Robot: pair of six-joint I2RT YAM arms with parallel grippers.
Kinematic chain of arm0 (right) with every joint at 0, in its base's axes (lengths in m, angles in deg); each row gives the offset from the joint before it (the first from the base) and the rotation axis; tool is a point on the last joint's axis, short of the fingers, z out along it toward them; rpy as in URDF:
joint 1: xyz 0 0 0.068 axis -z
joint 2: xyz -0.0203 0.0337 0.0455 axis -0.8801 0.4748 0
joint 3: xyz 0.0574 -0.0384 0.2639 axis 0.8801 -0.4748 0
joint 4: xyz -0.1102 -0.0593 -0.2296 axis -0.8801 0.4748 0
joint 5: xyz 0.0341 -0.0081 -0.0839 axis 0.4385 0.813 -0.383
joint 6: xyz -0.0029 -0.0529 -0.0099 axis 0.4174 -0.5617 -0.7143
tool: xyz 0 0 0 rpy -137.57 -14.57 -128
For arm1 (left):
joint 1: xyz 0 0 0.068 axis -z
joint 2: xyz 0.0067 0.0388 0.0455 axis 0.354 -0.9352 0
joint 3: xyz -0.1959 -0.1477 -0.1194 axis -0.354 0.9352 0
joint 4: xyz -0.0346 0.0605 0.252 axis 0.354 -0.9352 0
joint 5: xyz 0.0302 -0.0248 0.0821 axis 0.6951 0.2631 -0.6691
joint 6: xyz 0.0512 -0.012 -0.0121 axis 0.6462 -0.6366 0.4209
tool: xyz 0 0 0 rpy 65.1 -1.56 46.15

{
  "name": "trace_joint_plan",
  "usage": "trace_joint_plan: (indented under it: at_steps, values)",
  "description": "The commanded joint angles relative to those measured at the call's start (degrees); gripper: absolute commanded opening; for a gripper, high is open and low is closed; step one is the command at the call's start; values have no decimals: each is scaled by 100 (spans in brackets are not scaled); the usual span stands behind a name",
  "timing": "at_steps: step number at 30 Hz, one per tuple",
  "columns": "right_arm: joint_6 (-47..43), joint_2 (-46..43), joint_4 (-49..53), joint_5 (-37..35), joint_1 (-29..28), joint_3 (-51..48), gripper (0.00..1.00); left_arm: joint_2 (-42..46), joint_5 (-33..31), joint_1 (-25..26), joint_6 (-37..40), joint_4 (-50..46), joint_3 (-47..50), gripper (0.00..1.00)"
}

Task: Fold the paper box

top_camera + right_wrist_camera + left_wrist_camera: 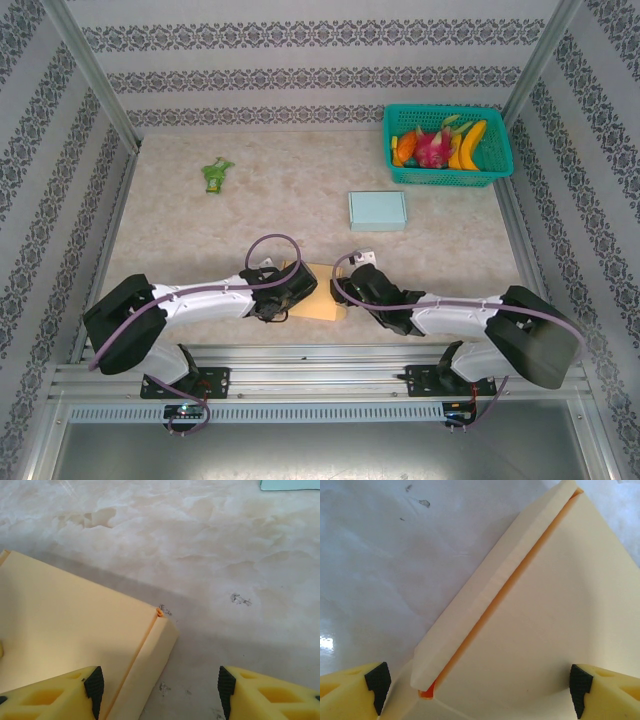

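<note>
Top view: the paper box (322, 298) lay lower centre on the table (200, 240), between the left hand (285, 292) and the right hand (350, 292). Left wrist: spread fingers above it, flap ridge diagonal. Right wrist: fingers spread, box lower left.

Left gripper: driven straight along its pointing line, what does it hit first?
Likely the paper box: it lies right between the open jaws, its raised flap just beyond. Depth unclear.

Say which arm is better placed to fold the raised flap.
Left, probably: the left gripper hangs open over the raised flap of the pale yellow paper box; the right gripper sits half off it.
</note>
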Motion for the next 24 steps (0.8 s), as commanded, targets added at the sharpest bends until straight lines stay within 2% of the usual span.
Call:
trace_joint_plan:
  at_steps: [1, 8, 13, 17, 24]
  values:
    - [-74, -262, 173, 87, -87, -95, 64, -95, -25, 78, -121, -271, 242, 92]
    - [-99, -907, 515, 86, -193, -222, 61, -85, -43, 81, -141, -245, 291, 92]
    - [15, -1460, 982, -126, -472, -231, 57, -145, -25, 78, -141, -219, 292, 91]
    - [312, -1863, 1042, -241, -727, -630, 55, -198, -7, 78, -139, -176, 289, 92]
    - [725, -1937, 883, -334, -1240, -916, 54, -262, 10, 78, -114, -165, 233, 91]
